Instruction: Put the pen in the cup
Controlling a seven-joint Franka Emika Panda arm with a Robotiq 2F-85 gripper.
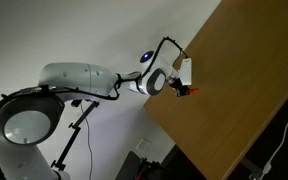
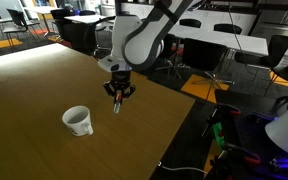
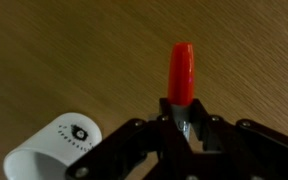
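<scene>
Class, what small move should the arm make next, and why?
Probably carry the gripper sideways until it is over the cup: it is shut on the pen, and the cup stands off to one side, not beneath it.

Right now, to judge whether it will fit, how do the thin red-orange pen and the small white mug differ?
The thin red-orange pen is a slim stick; the small white mug is round and far wider. The pen is clamped in the gripper, above the wooden table; the mug stands free on it, upright, mouth up. Both are over the same table.
</scene>
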